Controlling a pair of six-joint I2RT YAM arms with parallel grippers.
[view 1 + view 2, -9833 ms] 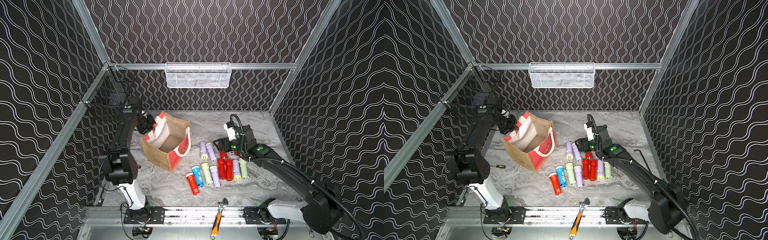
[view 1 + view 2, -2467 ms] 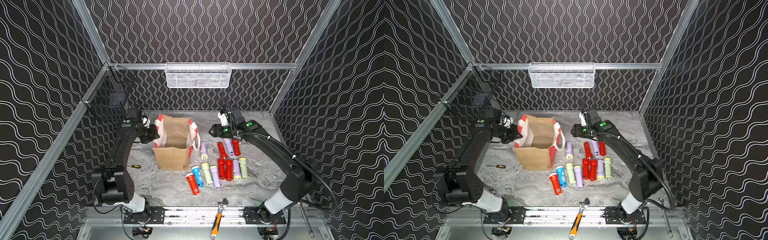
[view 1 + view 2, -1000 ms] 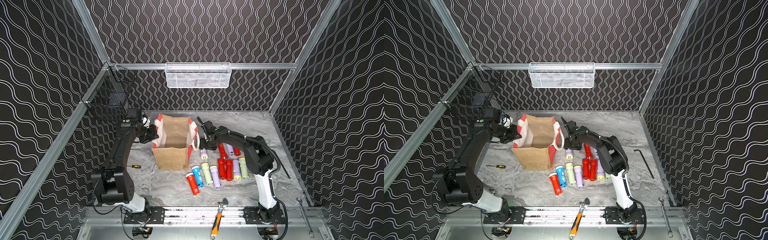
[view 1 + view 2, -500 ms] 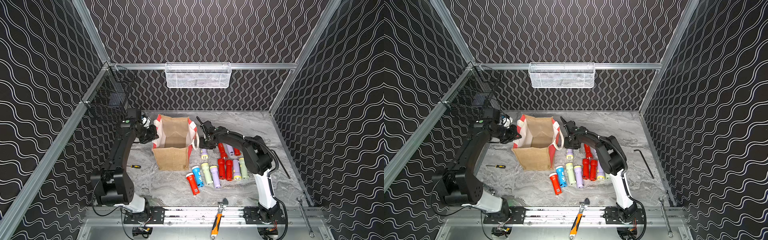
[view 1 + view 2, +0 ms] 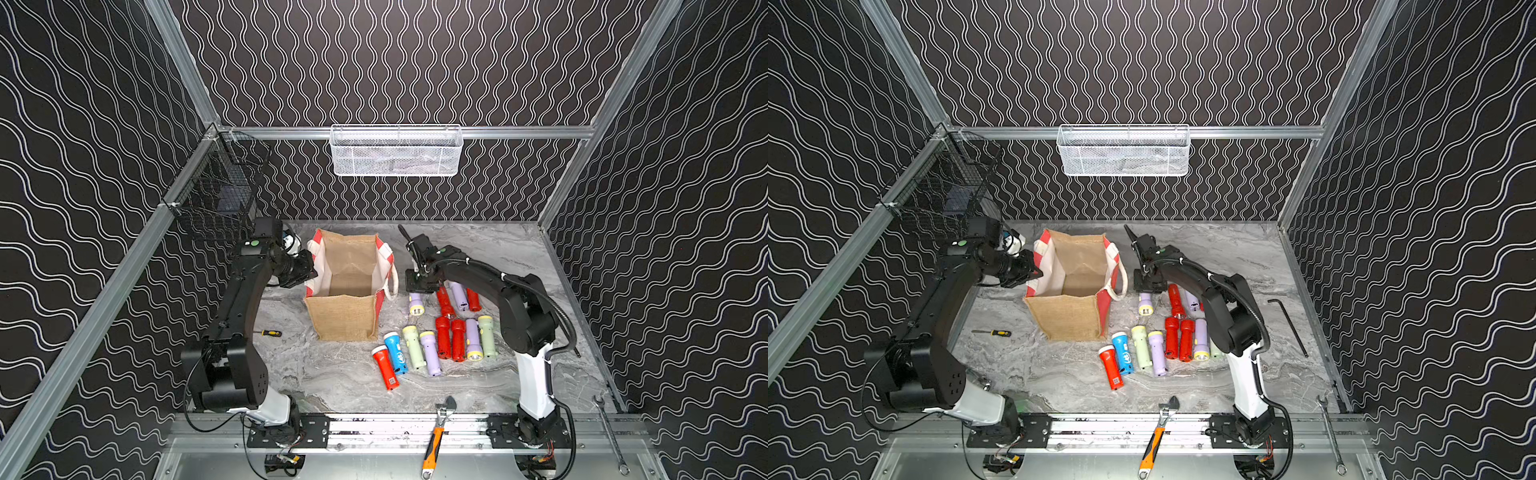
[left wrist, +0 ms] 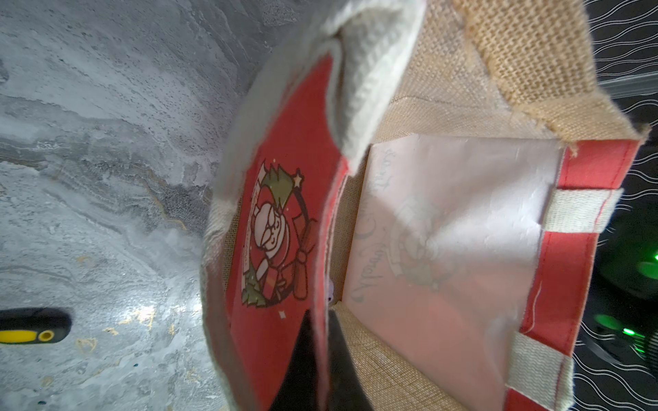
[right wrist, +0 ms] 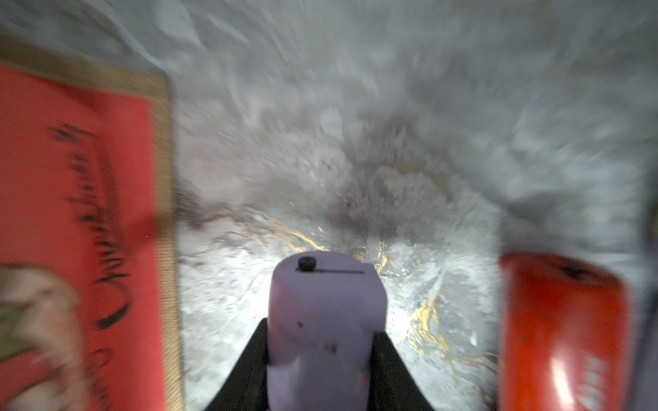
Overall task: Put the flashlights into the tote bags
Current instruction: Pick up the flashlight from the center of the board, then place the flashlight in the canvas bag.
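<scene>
Left wrist view, tote bag (image 6: 285, 142), Santa wreath print (image 6: 274, 238), mirrored lettering (image 6: 374, 220) unreadable

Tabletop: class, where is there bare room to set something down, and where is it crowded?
Bare marble lies in front of the tote bag, between the screwdriver and the front rail, and in the far right corner behind the right arm. Crowded: the flashlights right of the bag.

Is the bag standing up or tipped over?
Standing up. The tote bag sits on its base, mouth open upward; the left gripper pinches its side wall.
</scene>
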